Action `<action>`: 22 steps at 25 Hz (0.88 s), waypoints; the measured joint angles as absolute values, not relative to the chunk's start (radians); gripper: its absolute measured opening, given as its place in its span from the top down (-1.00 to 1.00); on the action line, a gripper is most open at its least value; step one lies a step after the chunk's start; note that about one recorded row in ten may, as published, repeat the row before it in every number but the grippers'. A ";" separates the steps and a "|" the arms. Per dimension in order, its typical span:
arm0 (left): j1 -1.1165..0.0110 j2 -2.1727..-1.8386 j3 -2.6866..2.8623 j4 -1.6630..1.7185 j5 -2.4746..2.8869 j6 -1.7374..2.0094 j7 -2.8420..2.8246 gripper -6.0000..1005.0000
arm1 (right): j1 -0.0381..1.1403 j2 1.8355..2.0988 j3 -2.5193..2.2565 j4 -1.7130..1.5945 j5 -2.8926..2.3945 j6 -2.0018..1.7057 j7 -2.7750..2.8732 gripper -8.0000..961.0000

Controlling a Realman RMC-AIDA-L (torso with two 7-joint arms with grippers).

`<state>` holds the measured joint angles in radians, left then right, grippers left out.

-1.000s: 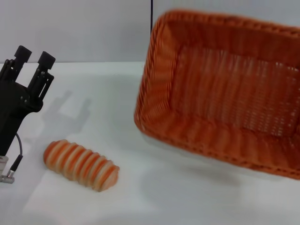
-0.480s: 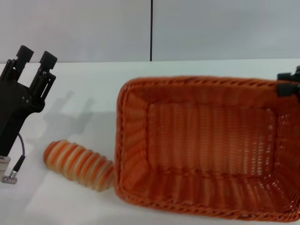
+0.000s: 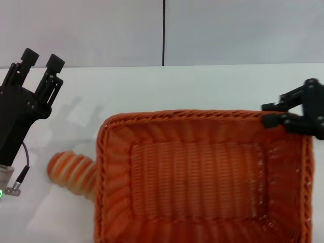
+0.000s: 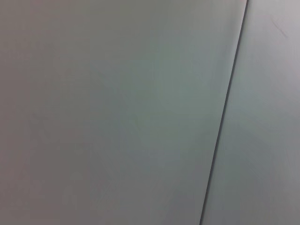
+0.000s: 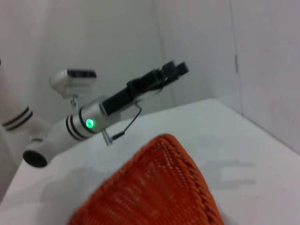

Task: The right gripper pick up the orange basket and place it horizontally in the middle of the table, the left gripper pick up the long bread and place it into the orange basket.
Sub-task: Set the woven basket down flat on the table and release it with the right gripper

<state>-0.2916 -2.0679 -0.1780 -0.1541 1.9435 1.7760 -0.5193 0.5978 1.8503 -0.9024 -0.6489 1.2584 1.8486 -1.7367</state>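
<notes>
Orange basket now nearer, right gripper at its far corner.

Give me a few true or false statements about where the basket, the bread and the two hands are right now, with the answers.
1. The orange basket hides one end of the long bread. True.
2. The long bread lies inside the basket. False: it lies on the table, beside the basket's left wall.
3. The right hand is at the basket's far right corner. True.
4. The left hand grips the bread. False: it is open, up above the table, apart from the bread.
</notes>
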 joint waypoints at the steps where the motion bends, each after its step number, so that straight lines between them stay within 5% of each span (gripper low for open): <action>1: -0.293 -2.068 -0.178 -0.155 1.944 1.772 -0.519 -0.33 | 0.606 1.859 -0.902 -0.640 1.242 1.837 -1.746 0.68; 8: -0.285 -2.068 -0.177 -0.158 1.949 1.765 -0.524 -0.33 | 0.631 1.899 -0.909 -0.630 1.198 1.766 -1.786 0.68; 22: -0.267 -2.069 -0.170 -0.158 1.948 1.764 -0.526 -0.33 | 0.592 1.888 -0.848 -0.646 1.203 1.791 -1.819 0.68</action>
